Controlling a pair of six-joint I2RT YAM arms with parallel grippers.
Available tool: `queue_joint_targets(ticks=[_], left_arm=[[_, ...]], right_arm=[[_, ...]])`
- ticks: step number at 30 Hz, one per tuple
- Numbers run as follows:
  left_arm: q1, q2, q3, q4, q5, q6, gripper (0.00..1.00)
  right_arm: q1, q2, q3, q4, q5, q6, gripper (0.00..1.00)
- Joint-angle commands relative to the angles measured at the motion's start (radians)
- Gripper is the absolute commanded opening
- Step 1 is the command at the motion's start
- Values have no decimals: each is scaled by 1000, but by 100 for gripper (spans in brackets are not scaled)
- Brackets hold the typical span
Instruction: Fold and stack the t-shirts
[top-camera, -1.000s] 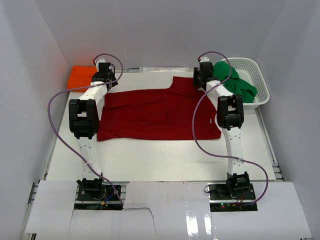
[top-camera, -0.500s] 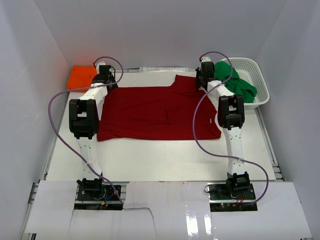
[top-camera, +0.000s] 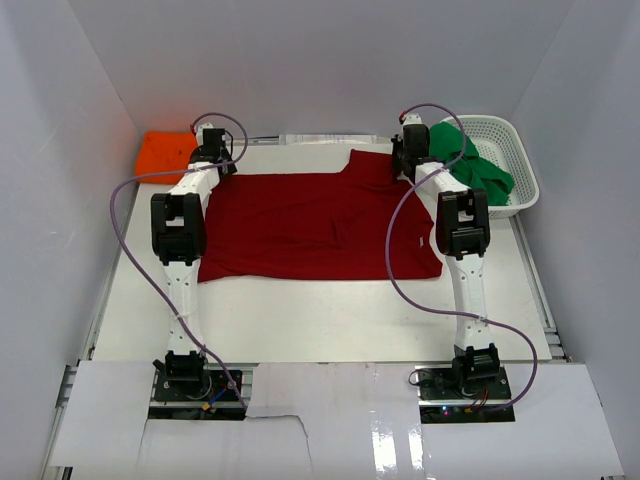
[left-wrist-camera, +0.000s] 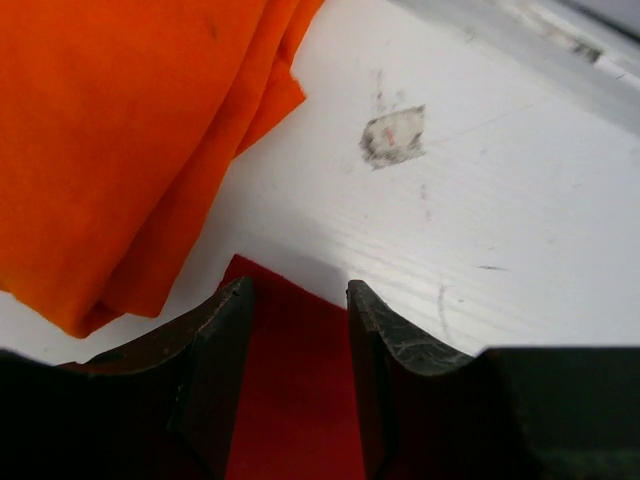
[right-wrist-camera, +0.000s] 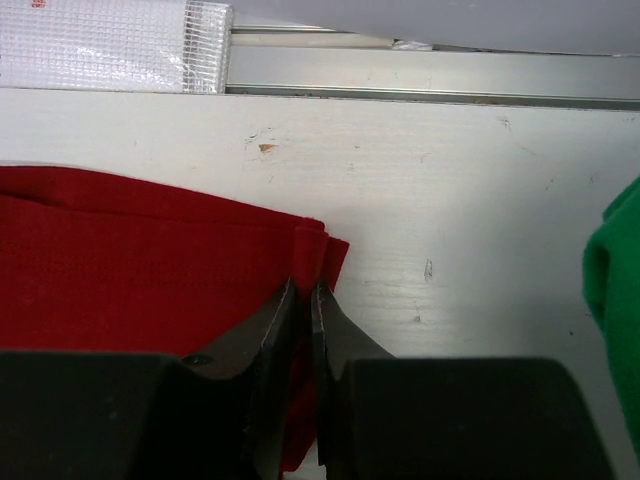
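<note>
— Nearest the arm bases, what lies on the table (top-camera: 320, 312)?

— First a bare strip of it, then the dark red shirt (top-camera: 320, 225). It is spread flat with its long axis running left to right and its near hem towards the bases.

— And the grippers?

— Both are at its far edge. The right gripper (right-wrist-camera: 305, 290) is pinched tight on a fold of red cloth at the far right corner. The left gripper (left-wrist-camera: 298, 292) has its jaws apart, straddling the far left corner. Red cloth shows between the fingers, but they are not closed on it.

— So what does the coming move turn on?

— I'd judge the left jaws must close on that corner. Then both far corners could be drawn towards the near hem, folding across the short axis. The bare strip on the near side gives room for that.

— Anything crowding them farther off?

— The orange shirt (left-wrist-camera: 120, 130), folded, lies just beside the left gripper, with only a sliver of table between it and the red corner. A careless pinch might catch it. The green shirt (top-camera: 478, 168) spills over the white basket (top-camera: 522, 165), just right of the right gripper.
</note>
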Motion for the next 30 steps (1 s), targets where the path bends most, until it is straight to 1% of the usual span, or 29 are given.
queue_joint_targets(ticks=[1, 3, 7, 8, 10, 11, 15, 17, 18, 19, 21, 23, 26, 28, 30], left_arm=[[5, -2, 41, -41, -22, -14, 54], [7, 2, 37, -39, -30, -19, 53], [10, 24, 49, -55, -48, -16, 49], [11, 29, 54, -61, -52, -16, 45], [11, 46, 57, -84, -84, -24, 40], [13, 48, 55, -87, -82, -27, 35], [16, 64, 54, -131, -104, -47, 33], [19, 64, 40, -137, -87, -47, 23], [22, 69, 38, -138, -84, -45, 10], [25, 72, 44, -138, -76, -47, 2], [31, 81, 55, -138, -39, -48, 0], [34, 86, 75, -138, -9, -51, 0], [36, 74, 106, -130, 11, -50, 0], [36, 57, 126, -125, 17, -44, 0], [36, 43, 156, -124, 19, -37, 0]], right_arm=[[-5, -44, -16, 2, -11, -3, 17], [-5, -44, -13, 4, -11, -1, 17], [-5, -49, -21, 2, -14, -1, 17], [-3, -49, -22, 2, -16, -1, 17], [-5, -50, -24, 4, -16, -3, 17], [-5, -52, -24, 2, -17, 0, 17], [-5, -55, -29, 2, -19, 6, 17], [-3, -59, -29, 4, -23, 6, 15], [-5, -58, -29, 2, -23, 9, 14], [-5, -59, -22, 13, -23, 11, 11], [-7, -55, -4, 31, -19, 12, 8], [-16, -50, 28, 36, -26, 41, 8], [-28, -52, 56, 68, -77, 75, 8], [-30, -65, 79, 95, -91, 71, 8], [-30, -79, 76, 122, -140, 48, 8]])
